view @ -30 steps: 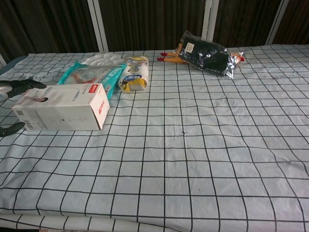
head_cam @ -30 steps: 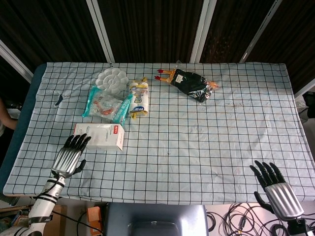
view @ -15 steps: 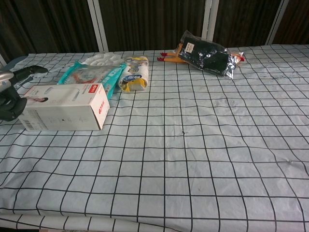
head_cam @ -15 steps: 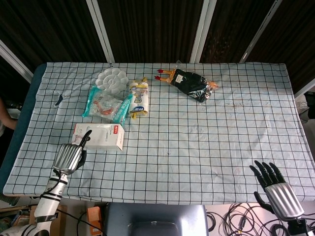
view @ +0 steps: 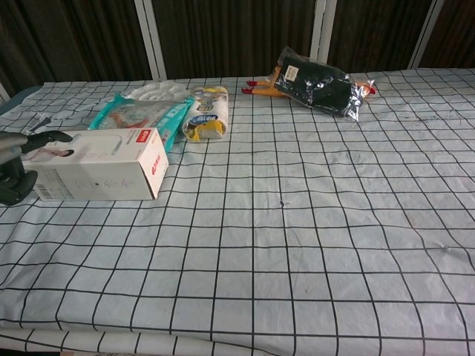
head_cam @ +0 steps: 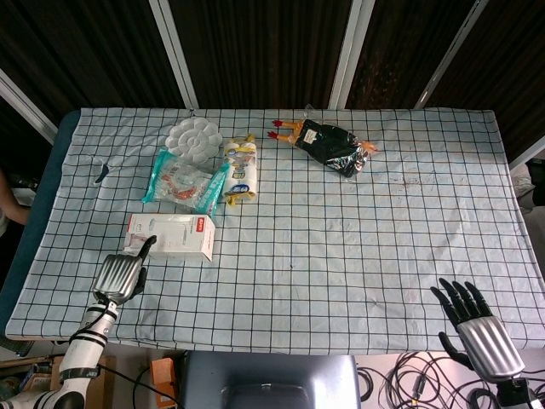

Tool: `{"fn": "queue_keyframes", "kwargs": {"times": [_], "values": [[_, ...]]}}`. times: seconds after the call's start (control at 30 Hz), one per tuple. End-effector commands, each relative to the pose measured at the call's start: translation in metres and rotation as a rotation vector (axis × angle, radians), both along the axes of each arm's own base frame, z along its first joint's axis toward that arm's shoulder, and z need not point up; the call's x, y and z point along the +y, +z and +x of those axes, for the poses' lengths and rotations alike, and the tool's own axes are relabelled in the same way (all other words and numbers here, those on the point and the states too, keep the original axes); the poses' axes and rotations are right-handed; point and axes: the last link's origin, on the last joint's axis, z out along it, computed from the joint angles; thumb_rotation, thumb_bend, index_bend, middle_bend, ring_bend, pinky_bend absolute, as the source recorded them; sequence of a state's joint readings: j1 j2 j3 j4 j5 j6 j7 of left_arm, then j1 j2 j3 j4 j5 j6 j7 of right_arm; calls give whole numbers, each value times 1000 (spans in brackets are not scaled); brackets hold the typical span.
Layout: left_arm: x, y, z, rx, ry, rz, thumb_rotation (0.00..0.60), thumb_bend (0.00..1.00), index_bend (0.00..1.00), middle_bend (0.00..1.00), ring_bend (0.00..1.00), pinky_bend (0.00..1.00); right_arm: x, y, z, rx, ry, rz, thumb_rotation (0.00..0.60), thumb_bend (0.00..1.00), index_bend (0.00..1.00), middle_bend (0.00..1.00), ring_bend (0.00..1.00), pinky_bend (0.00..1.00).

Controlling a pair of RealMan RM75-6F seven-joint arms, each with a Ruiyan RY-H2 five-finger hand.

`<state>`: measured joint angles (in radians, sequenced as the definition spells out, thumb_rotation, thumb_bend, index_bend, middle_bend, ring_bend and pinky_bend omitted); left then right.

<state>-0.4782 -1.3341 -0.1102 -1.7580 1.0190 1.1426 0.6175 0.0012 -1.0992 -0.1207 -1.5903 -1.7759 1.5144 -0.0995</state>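
A white box with a red end (head_cam: 170, 236) lies flat at the left front of the checked tablecloth (head_cam: 341, 256). My left hand (head_cam: 122, 273) sits just in front of the box's left end, most fingers curled in, and one straight finger (head_cam: 146, 245) rests on that end. The chest view shows the same hand (view: 15, 159) at the left edge beside the box (view: 96, 163). My right hand (head_cam: 475, 328) hovers over the table's front right corner with its fingers spread and nothing in it.
Behind the box lie a teal packet (head_cam: 180, 183), a white flower-shaped palette (head_cam: 193, 137) and a yellow-and-white packet (head_cam: 241, 169). A black bag with orange and red ends (head_cam: 330, 145) lies at the back middle. Dark panels with white frames stand behind the table.
My left hand's spread fingers have curled in, leaving one finger out on the box's left end, and the hand has drawn back a little. The right hand has not moved.
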Motion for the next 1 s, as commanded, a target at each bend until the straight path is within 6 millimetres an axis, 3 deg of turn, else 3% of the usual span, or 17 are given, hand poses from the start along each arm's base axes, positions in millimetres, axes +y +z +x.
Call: {"fn": "queue_keyframes", "kwargs": {"times": [0.03, 0.27, 0.33, 0.4, 0.47, 0.53, 0.57, 0.67, 0.8, 1.0], "values": [[-1, 0, 0, -1, -5, 3, 600, 703, 45, 1000, 1000, 1000, 0, 0, 0, 0, -1, -2, 600, 368, 0, 0, 0, 0], [-12, 10, 4, -34, -94, 66, 600, 660, 9, 1000, 1000, 1000, 0, 0, 0, 4, -3, -4, 600, 368, 0, 0, 0, 0], [-19, 14, 5, -52, -121, 76, 600, 639, 2, 968, 961, 987, 1, -1, 0, 7, -3, -1, 600, 368, 0, 0, 0, 0], [-28, 20, 5, -77, -165, 79, 600, 575, 0, 732, 734, 824, 1, -1, 0, 8, -3, 0, 600, 368, 0, 0, 0, 0], [-39, 28, 1, -85, -210, 91, 600, 505, 0, 284, 296, 417, 2, -1, 0, 7, -3, -3, 600, 368, 0, 0, 0, 0], [-57, 40, -8, -87, -268, 123, 600, 477, 0, 68, 77, 185, 2, 0, 0, 7, -4, -9, 600, 368, 0, 0, 0, 0], [-67, 45, -14, -97, -287, 137, 600, 458, 0, 14, 22, 102, 2, 0, 0, 7, -5, -10, 600, 368, 0, 0, 0, 0], [-111, 60, -39, -146, -313, 172, 600, 408, 0, 0, 0, 1, 2, 0, -1, 11, -8, -12, 600, 368, 0, 0, 0, 0], [-159, 68, -65, -228, -353, 218, 600, 380, 0, 0, 0, 0, 2, 0, 0, 16, -12, -29, 600, 368, 0, 0, 0, 0], [-167, 69, -76, -188, -342, 202, 600, 376, 0, 0, 0, 0, 0, -8, 1, 34, -11, -17, 600, 368, 0, 0, 0, 0]]}}
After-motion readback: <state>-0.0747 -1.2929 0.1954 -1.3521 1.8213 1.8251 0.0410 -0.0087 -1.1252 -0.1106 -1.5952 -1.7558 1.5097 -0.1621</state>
